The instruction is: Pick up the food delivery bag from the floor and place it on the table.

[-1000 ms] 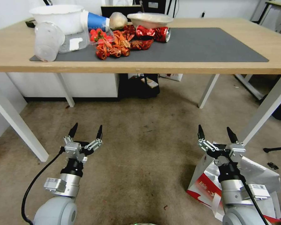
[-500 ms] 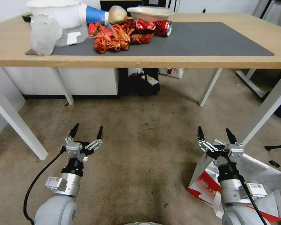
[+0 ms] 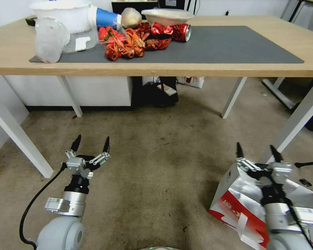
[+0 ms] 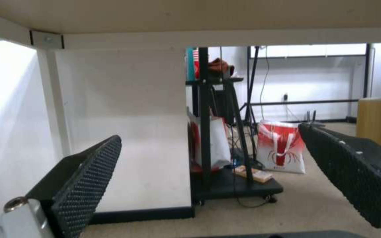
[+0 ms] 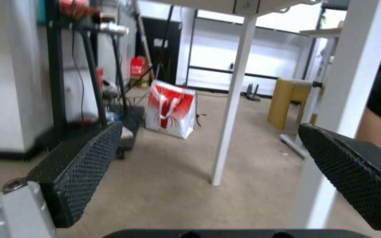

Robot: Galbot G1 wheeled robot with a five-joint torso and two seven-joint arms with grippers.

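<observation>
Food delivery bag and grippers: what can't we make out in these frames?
- Food delivery bag, head view: the right arm covers its middle, and the frame's lower edge cuts off its base.
- Right gripper, head view: open above the bag; its height over the bag can't be judged.
- Bag's red printing, head view: too small to read.
- Left gripper: open over the floor.

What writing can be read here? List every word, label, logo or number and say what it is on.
No text reads clearly.
Delivery bag: white lettering on its red side panel, too creased and blurred to read.
Red-and-white bag beyond the table: a red crab-like logo, with the small print beneath it blurred.
Crushed red can: markings unreadable.
Sticker on the clear tub: too small to read.
</observation>
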